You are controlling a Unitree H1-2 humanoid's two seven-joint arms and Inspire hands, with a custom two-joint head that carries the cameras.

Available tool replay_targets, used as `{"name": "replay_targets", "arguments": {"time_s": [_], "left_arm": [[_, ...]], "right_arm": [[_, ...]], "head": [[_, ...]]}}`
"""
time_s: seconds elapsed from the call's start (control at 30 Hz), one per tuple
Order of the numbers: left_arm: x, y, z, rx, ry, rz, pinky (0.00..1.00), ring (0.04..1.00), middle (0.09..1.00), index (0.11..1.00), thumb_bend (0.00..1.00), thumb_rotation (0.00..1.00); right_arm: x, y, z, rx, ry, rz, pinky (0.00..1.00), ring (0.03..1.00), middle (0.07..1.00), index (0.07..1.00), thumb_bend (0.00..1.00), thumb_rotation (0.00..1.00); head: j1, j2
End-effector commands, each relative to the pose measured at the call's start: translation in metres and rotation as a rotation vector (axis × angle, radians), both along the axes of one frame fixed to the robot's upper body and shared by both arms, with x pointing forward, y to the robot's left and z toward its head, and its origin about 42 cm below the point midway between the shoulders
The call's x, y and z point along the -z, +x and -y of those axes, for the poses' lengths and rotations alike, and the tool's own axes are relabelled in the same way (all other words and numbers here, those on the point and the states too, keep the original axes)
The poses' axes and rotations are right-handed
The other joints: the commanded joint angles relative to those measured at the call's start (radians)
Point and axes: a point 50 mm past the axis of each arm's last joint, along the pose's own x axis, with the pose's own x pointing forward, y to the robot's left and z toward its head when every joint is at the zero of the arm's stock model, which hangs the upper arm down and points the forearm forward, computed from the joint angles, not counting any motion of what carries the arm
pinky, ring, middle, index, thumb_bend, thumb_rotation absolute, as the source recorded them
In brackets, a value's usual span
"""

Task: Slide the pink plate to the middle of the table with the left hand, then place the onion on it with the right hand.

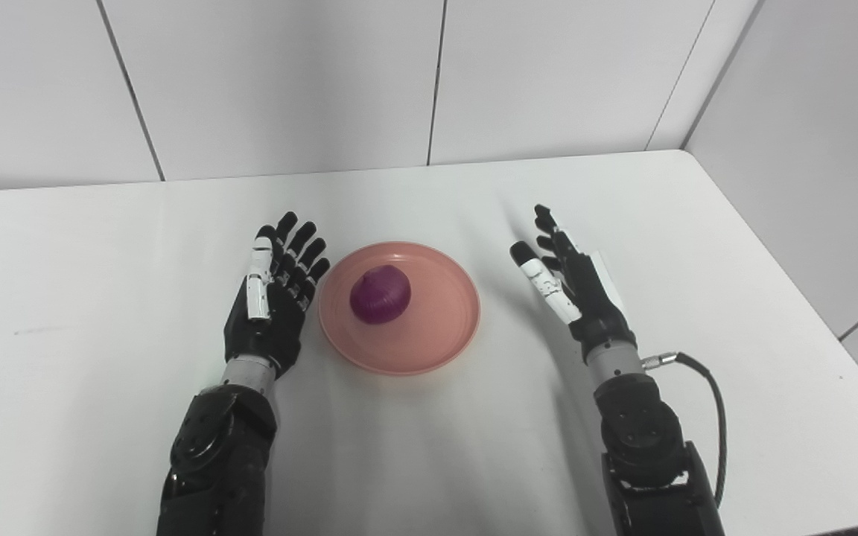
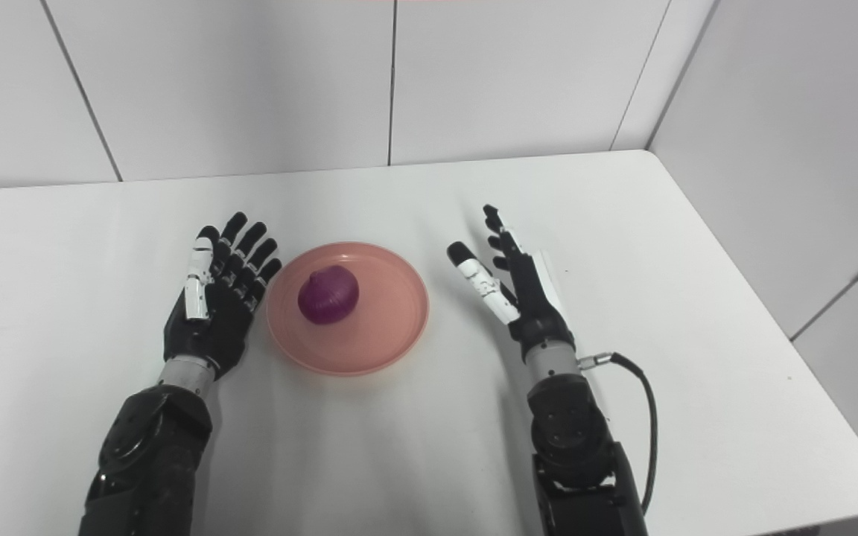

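Note:
A pink plate [image 1: 444,327] lies near the middle of the white table. A purple onion [image 1: 380,295] rests on the plate, a little left of its centre. My left hand [image 1: 274,294] is open, palm up, just left of the plate's rim, with its fingers close beside it. My right hand [image 1: 567,279] is open and empty, palm turned toward the plate, a short way to its right and apart from it. The same scene shows in the right eye view: plate [image 2: 392,327], onion [image 2: 328,295], left hand [image 2: 214,298], right hand [image 2: 515,286].
The white table [image 1: 101,260] runs to grey wall panels at the back and on the right. Its right edge [image 1: 809,313] slants toward the front. A black cable [image 1: 708,387] loops from my right wrist.

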Motion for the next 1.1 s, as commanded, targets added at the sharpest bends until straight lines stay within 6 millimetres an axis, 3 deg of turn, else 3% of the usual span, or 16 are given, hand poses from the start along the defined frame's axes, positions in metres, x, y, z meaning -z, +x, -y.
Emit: {"name": "replay_targets", "arguments": {"time_s": [0.0, 0.13, 0.43, 1.07], "left_arm": [[0.007, -0.002, -0.001, 0.002, 0.014, -0.027, 0.96, 0.953, 0.955, 0.948, 0.38, 1.0], [0.007, -0.002, -0.002, -0.002, 0.006, -0.031, 0.96, 0.956, 0.959, 0.949, 0.38, 1.0], [0.005, -0.003, -0.001, -0.006, 0.015, -0.032, 0.96, 0.951, 0.953, 0.945, 0.38, 1.0], [0.005, -0.004, -0.001, -0.008, 0.021, -0.038, 0.97, 0.957, 0.954, 0.95, 0.37, 1.0]], "right_arm": [[-0.01, 0.005, -0.004, 0.008, 0.09, 0.089, 0.93, 0.951, 0.975, 0.973, 0.53, 1.0], [0.0, 0.004, -0.008, -0.004, 0.215, 0.053, 0.97, 0.974, 0.986, 0.995, 0.39, 1.0], [0.005, -0.001, -0.018, -0.014, 0.335, 0.022, 1.0, 0.991, 1.0, 1.0, 0.26, 1.0], [0.003, -0.006, -0.028, -0.001, 0.368, 0.008, 0.99, 0.98, 0.998, 0.991, 0.23, 1.0]], "head": [[0.0, -0.001], [0.001, -0.001], [0.01, -0.002], [0.02, -0.01]]}}
